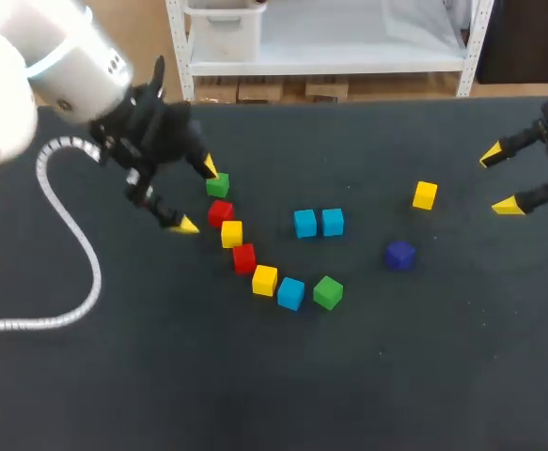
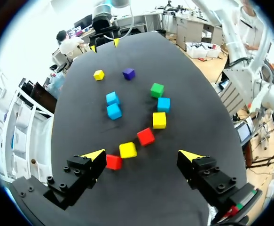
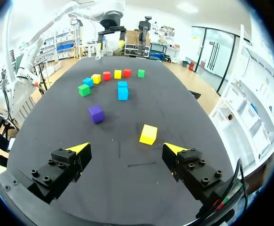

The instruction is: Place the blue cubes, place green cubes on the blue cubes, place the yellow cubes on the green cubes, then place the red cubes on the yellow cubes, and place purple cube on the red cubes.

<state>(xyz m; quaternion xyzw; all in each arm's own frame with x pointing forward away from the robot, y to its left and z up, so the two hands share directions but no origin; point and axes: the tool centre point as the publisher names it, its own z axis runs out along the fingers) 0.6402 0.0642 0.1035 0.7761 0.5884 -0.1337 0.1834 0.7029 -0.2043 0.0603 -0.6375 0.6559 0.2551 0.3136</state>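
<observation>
Judged barely begun. No cube on top of another anywhere on the black matte bench (image 1: 396, 376); all eleven pieces down flat in a single layer.

Possibly a start on the base: one small smooth blue cube (image 1: 305, 223) touching a second blue cube (image 1: 333, 222), side by side near the middle. Third blue cube (image 1: 290, 293) apart from that pair, near the tail of a curved line of loose pieces. Left to do, by this reckoning: nearly everything. That means finishing the blue row, then the green, yellow, red and purple tiers in turn.

Counted by colour:
- Blue, three, as above.
- Green, two: tail green cube (image 1: 327, 292) just beside the third blue cube; head green cube (image 1: 217, 185) at the line's other end.
- Yellow, three: upper yellow cube (image 1: 231, 233) and lower yellow cube (image 1: 264, 279) in the line; lone yellow cube (image 1: 425, 194) off to the right.
- Red, two: first red cube (image 1: 220, 213) and second red cube (image 1: 243, 256), alternating with the yellows.
- Purple, one: purple cube (image 1: 399, 255), alone, between the blue pair and the lone yellow cube.

Left claw (image 1: 197, 195) spread wide, gripping nothing, over the head of the line, one yellow tip just beside the head green cube. Right claw (image 1: 499, 179) likewise spread wide and bare, at the bench's right side, well apart from the line, nearest the lone yellow cube.
</observation>
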